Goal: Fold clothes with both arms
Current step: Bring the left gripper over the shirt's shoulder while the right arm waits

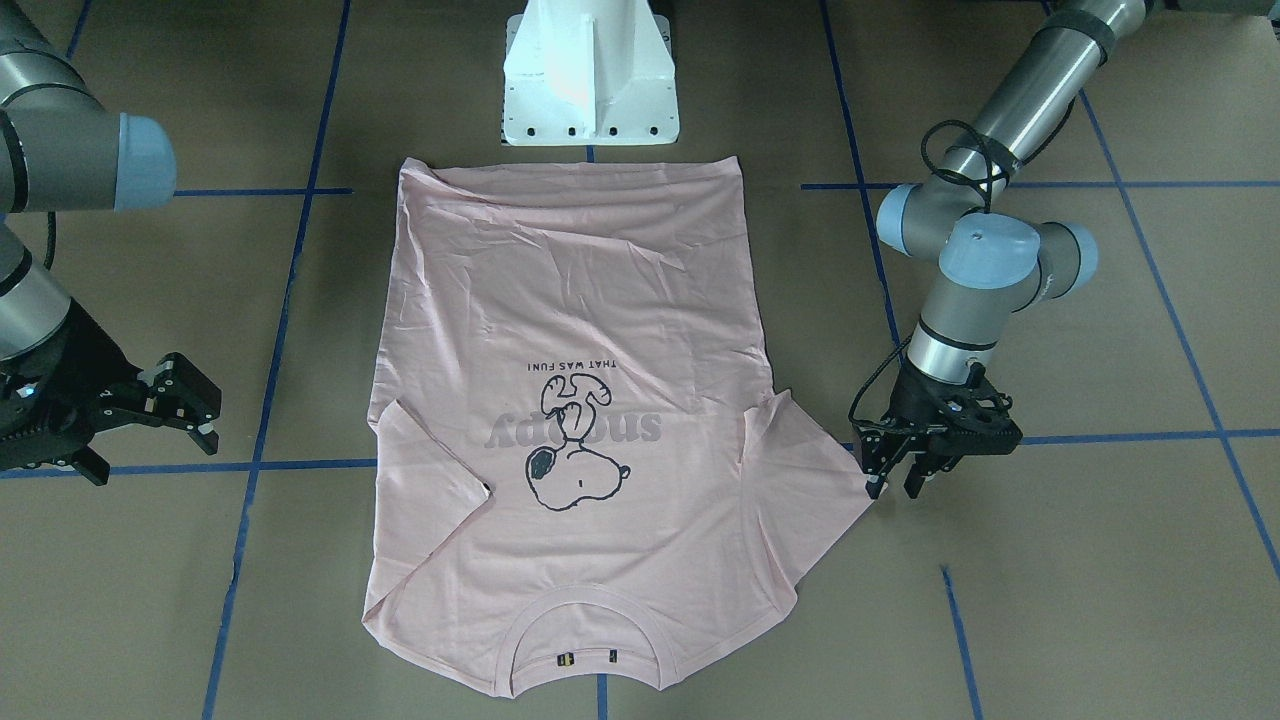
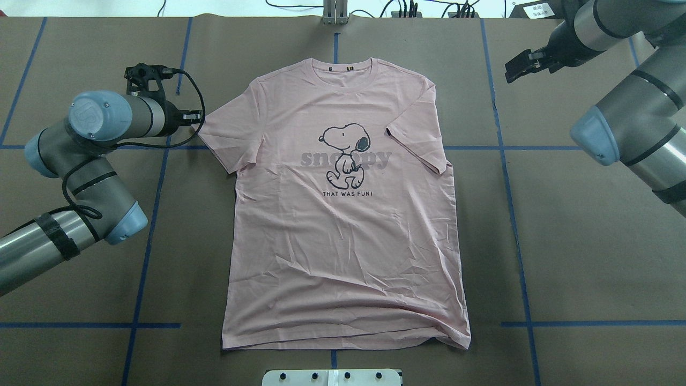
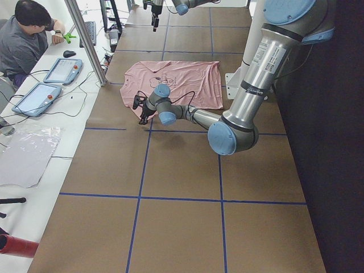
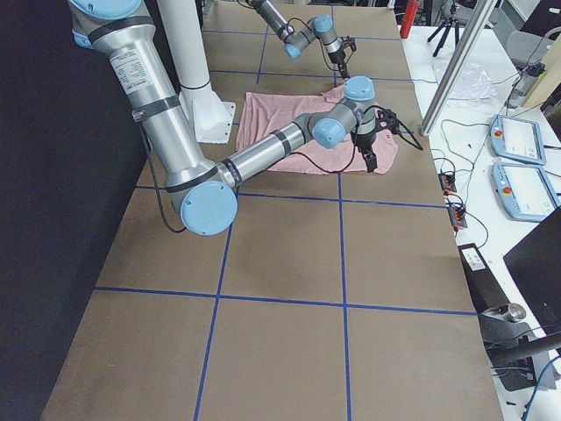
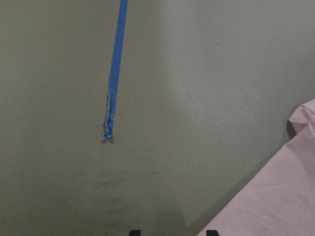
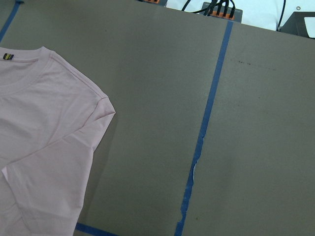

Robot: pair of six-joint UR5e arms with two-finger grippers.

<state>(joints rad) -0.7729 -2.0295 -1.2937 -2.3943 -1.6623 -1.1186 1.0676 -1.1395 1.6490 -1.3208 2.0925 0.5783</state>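
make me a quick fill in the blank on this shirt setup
The T-shirt lies flat with its print facing ___.
The left gripper hangs at the tip of a ___.
The tape lines on the table are ___.
Missing words: up; sleeve; blue.

left hand (image 5: 172, 233): only tips show, wrist view | T-shirt (image 5: 275, 196): cut by edge

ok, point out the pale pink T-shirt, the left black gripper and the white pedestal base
pale pink T-shirt (image 2: 343, 252): overhead view, lower body fabric
left black gripper (image 1: 897, 488): front-facing view, between fingertips
white pedestal base (image 1: 590, 70): front-facing view, centre rib
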